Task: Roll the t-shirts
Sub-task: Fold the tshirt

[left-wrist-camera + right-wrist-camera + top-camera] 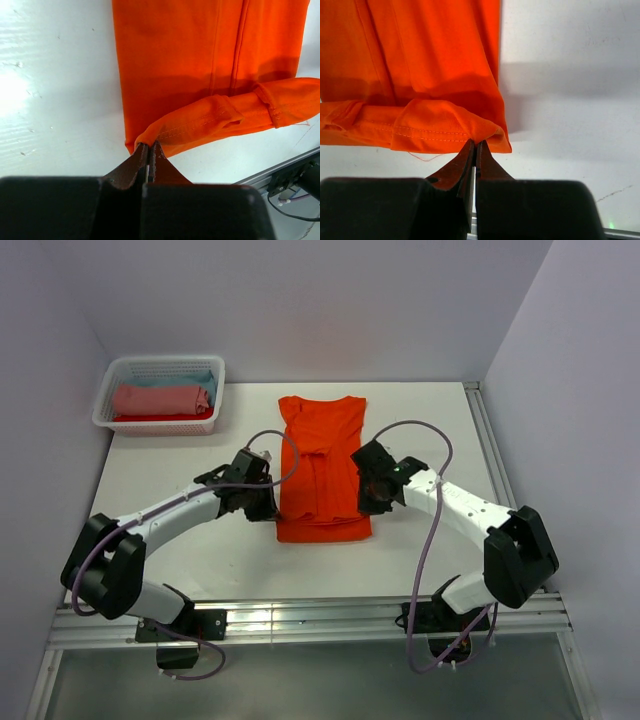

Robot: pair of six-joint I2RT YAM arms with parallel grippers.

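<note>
An aluminium rail (300, 618) runs along the near edge of the white surface (180, 560), where 2 arms are bolted: the left arm (170, 510) and the right arm (460, 505). Both reach inward to the near end of 1 orange t-shirt (320, 440), which lies at the centre of the surface, folded into a narrow strip with its collar at the far end. The left gripper (149, 146) is clenched on the left corner of the near hem (200, 125); the right gripper (475, 144) is clenched on the right corner. The 2 wrist views show the hem raised and turned over onto the cloth as a low fold, which the top view also shows. Only the top view shows 1 white lattice basket (108, 412) at the far left corner of the surface, holding 3 cloth items: 1 salmon-pink roll (160, 398), 1 light blue piece (203, 379) behind it, and 1 red strip (150, 418) at its near side. Plain pale walls (300, 300) enclose the surface on 3 sides.
</note>
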